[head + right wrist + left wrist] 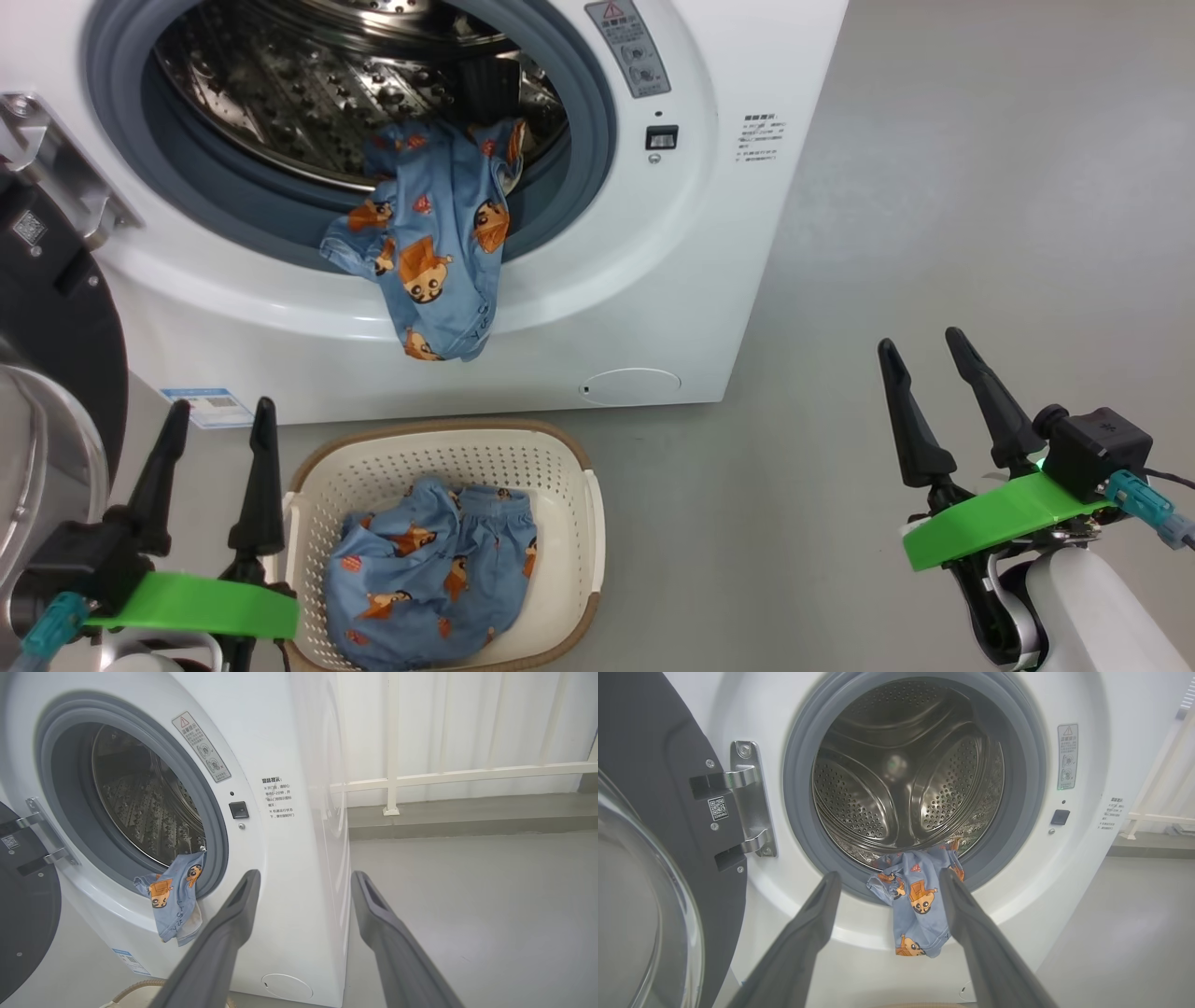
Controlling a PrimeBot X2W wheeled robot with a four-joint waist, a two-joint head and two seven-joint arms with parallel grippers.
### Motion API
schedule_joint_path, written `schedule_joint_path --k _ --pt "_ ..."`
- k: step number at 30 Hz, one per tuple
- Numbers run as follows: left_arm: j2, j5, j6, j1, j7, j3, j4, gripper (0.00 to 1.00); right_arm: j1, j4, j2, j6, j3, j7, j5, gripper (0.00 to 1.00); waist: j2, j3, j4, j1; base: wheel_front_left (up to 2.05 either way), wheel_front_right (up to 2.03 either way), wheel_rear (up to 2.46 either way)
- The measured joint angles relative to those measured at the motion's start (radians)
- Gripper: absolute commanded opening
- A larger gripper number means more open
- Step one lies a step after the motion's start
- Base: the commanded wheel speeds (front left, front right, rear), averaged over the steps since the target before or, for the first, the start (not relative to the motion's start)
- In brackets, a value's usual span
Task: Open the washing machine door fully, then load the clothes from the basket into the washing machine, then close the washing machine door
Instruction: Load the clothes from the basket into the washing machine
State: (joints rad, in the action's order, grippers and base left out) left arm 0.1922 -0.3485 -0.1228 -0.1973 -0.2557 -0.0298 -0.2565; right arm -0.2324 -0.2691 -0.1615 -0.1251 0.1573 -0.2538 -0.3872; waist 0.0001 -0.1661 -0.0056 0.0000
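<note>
Holding nothing: my left pincer (223, 405), fingers wide apart; my right pincer (920, 340), same. Right of left pincer: cream perforated plastic basket (439, 431) containing light-blue cartoon-print garment (429, 569). Ahead: second garment (429, 252) hanging from open white washing machine (728, 233).

We held our left gripper (222, 406) low at our left side, its two long dark fingers spread wide and pointing upward, gripping nothing. Our right gripper (920, 338) stood at our right, fingers likewise parted and empty, leaning slightly leftward above a green wrist bracket (999, 513) and our pale forearm (1092, 597).
</note>
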Motion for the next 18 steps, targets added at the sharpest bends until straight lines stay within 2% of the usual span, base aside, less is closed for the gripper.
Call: schedule_joint_path --k 12,18 --pt "0.003 -0.018 -0.008 -0.016 0.0 -0.06 -0.085 1.0 -0.004 0.005 0.007 0.0 0.008 0.0 0.007 1.0 0.0 -0.02 -0.044 0.0 0.0 0.0 0.0" --pt "0.032 -0.06 -0.008 -0.081 0.0 -0.12 -0.159 1.0 -0.009 0.007 0.014 0.0 0.014 0.0 0.009 1.0 0.0 -0.039 -0.077 0.0 0.0 0.0 0.0"
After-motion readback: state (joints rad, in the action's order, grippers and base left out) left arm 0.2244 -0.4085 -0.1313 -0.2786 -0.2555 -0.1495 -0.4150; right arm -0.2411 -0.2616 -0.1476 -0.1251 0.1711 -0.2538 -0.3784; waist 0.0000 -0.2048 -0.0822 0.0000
